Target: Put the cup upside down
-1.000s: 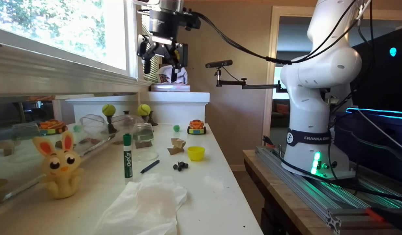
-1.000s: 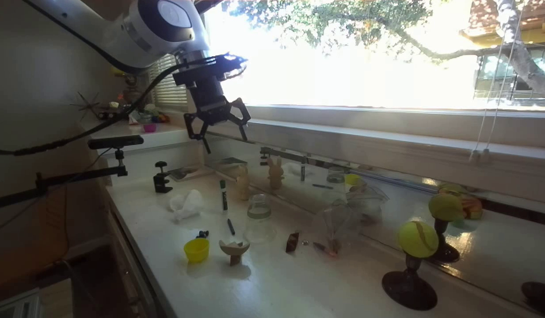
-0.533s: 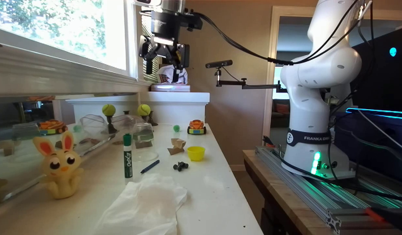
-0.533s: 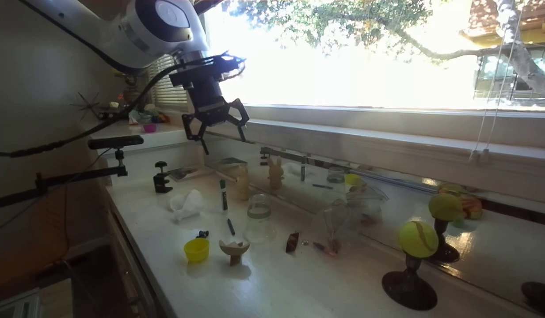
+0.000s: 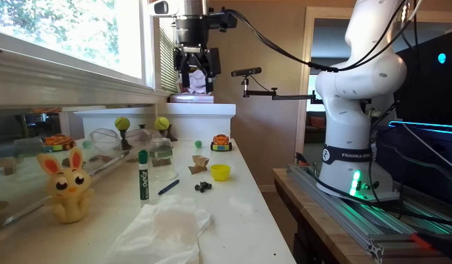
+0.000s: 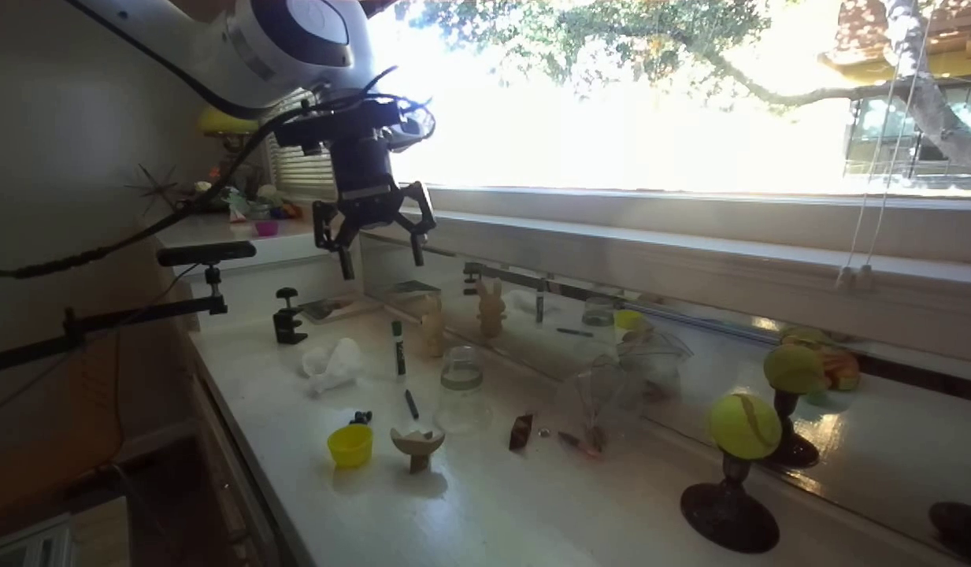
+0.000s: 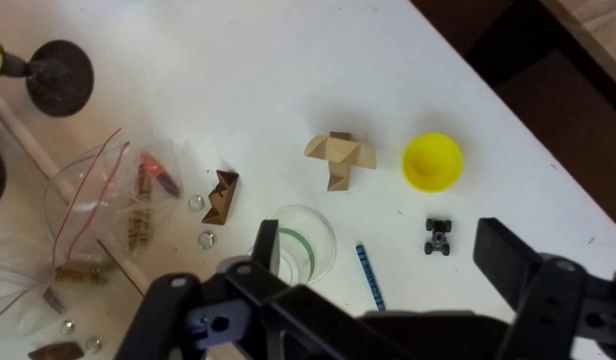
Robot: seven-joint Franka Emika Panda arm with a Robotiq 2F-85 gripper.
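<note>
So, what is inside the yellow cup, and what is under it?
Inside the cup, only its wall and bottom show. It stands on the counter, covering the spot beneath.

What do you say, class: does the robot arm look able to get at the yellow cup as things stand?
Probably yes: the claw is open and holds nothing, and in the wrist view nothing covers the yellow cup. The toy car stands near it but apart.

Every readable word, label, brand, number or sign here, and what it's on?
"EXPO": green dry-erase marker
"FRANKA E", rest unclear: black base band
Round emblem: same band
"CRAYON": blue crayon
Alien-head logo: dark panel
Pincer lettering: too small
Bagged crayons: too blurred
Numbers: none readable
</note>
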